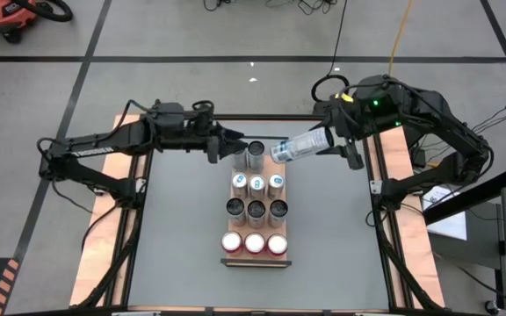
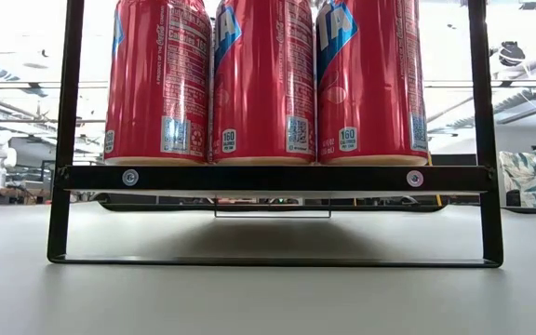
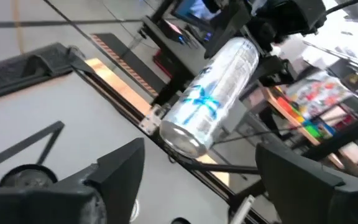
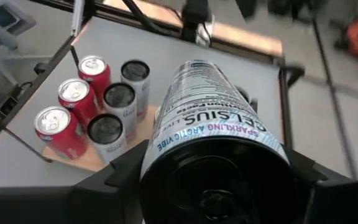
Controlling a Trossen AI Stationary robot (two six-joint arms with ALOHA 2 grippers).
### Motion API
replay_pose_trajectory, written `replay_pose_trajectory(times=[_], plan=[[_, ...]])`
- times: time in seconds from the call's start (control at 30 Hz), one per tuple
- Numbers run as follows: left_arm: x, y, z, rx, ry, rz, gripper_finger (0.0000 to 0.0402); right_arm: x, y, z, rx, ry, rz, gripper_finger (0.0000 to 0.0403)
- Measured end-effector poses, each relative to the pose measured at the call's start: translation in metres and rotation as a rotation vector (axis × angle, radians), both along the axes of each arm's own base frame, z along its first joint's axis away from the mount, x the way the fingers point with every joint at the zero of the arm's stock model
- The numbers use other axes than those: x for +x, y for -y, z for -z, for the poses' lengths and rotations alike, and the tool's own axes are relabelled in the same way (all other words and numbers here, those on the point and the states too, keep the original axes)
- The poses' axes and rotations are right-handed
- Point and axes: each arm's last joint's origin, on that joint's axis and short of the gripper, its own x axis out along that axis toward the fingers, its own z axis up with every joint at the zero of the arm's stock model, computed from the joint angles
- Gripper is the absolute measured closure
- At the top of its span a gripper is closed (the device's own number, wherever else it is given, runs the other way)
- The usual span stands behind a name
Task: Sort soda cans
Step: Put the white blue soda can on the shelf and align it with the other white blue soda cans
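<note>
One silver can (image 4: pixel 213 140), labelled "CELSIUS SPARKLING"

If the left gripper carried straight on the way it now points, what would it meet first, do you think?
Probably the silver can that the right gripper holds tilted in the air. The left gripper, jaws open, points at it across the tray's far end; their relative height is unclear.

Grey tiled floor (image 1: pixel 191 35) is running all around the table, a red shop vac (image 1: pixel 11 16) is sitting in the corner, and bright windows (image 2: pixel 26 56) are glowing behind.
</note>
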Motion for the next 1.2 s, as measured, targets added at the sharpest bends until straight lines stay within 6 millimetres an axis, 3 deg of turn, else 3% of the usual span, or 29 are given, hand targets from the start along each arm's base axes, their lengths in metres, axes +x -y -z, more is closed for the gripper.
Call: replay_pose_trajectory(times=[0.3,0.73,1.2], plan=[[0.013,-0.02,0.006,-0.045,0.03,0.12,0.0007,0.009,-0.01,-0.011,-0.243,0.149,-0.176,0.0177],[0.045,-0.026,0.013,-0.142,0.158,0.333,0.002,0.019,-0.015,-0.013,-0.306,0.208,-0.282,0.0179],[0.059,-0.005,0.017,-0.184,0.18,0.397,0.0023,0.029,-0.013,-0.013,-0.339,0.237,-0.288,0.0177]])
